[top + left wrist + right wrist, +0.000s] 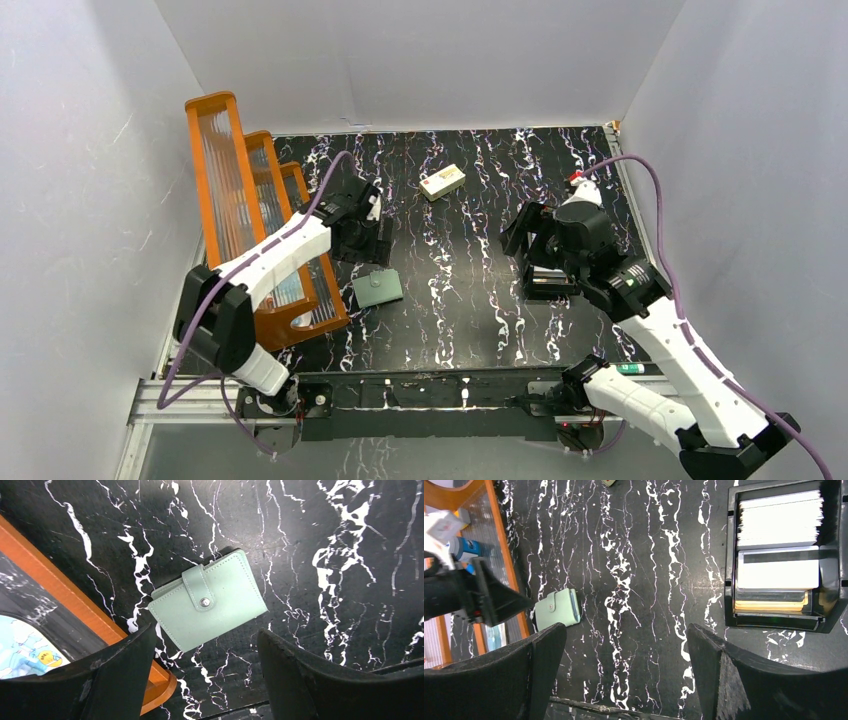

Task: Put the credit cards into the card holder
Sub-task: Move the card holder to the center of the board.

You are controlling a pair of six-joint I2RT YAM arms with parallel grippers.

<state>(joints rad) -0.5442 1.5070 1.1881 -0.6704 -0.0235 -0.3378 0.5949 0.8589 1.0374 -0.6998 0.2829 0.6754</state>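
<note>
The card holder (378, 288) is a grey-green wallet lying closed and flat on the black marbled table, its strap snapped by a stud; it also shows in the left wrist view (207, 600) and the right wrist view (556, 609). The credit cards (778, 569) are pale and stacked in a black tray (730, 555); the top one has a dark stripe. My left gripper (368, 250) is open and empty, hovering just behind the card holder, as the left wrist view (207, 680) shows. My right gripper (522, 240) is open and empty above the table, left of the tray, as its wrist view (626, 675) shows.
An orange rack (250, 215) with clear panels stands along the left side, close to the card holder and the left arm. A cream block (442, 182) lies at the back centre. The black tray (545, 292) sits under the right wrist. White walls enclose the table.
</note>
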